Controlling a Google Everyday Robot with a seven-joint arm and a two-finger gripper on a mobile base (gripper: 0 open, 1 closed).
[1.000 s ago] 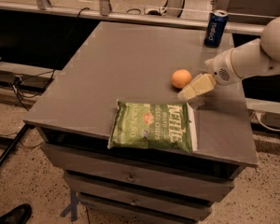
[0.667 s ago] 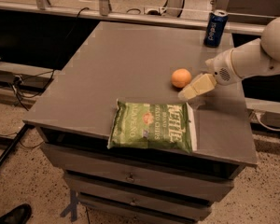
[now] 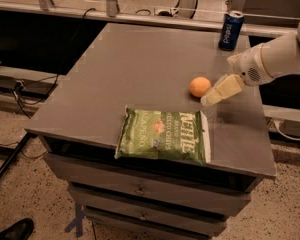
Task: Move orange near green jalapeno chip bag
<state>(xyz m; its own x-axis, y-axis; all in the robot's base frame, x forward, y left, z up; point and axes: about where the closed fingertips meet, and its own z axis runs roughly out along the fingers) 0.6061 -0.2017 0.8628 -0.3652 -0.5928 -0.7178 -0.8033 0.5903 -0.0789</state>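
Observation:
The orange (image 3: 200, 86) sits on the grey tabletop (image 3: 135, 64), right of centre. The green jalapeno chip bag (image 3: 163, 136) lies flat near the table's front edge, just in front of and left of the orange. My gripper (image 3: 212, 97) comes in from the right on a white arm (image 3: 272, 59). Its tip rests low over the table, right beside the orange on its right side, and nothing is held in it.
A blue soda can (image 3: 231, 30) stands at the table's back right corner. The table is a drawer cabinet; its right edge runs under my arm. A metal rail and cables lie behind. A shoe (image 3: 12, 230) shows on the floor at lower left.
The gripper has shifted very slightly up and to the right. The orange has shifted slightly to the right; the bag and the can have not moved.

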